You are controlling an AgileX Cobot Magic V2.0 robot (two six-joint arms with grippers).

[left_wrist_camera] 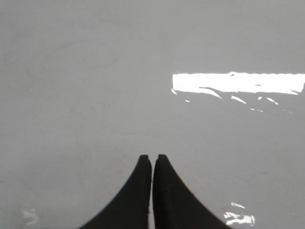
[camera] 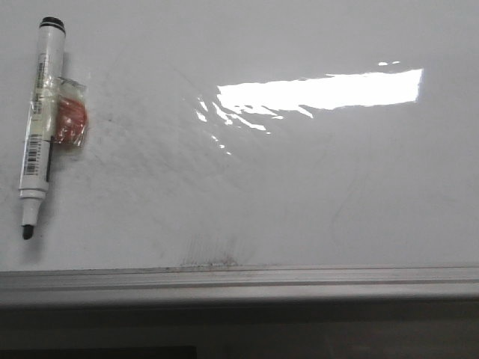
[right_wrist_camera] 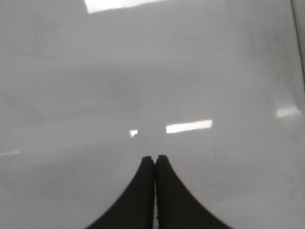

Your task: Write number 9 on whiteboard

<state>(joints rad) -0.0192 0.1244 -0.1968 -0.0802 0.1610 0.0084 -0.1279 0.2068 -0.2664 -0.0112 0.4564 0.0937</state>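
The whiteboard [camera: 284,187] fills the front view, glossy white with faint grey smudges and a bright glare patch. No number 9 shows on it. A white marker [camera: 39,120] with a black end cap and an uncapped black tip lies at the far left, pointing toward the near edge, with a red-orange piece [camera: 71,120] taped to its side. Neither arm appears in the front view. My left gripper [left_wrist_camera: 152,156] is shut and empty above bare board [left_wrist_camera: 95,95]. My right gripper [right_wrist_camera: 155,157] is likewise shut and empty over bare board [right_wrist_camera: 143,71].
A grey metal rail [camera: 239,283] runs along the board's near edge, with a dark smudge [camera: 213,258] just above it. Another rail edge [right_wrist_camera: 300,43] shows at the side of the right wrist view.
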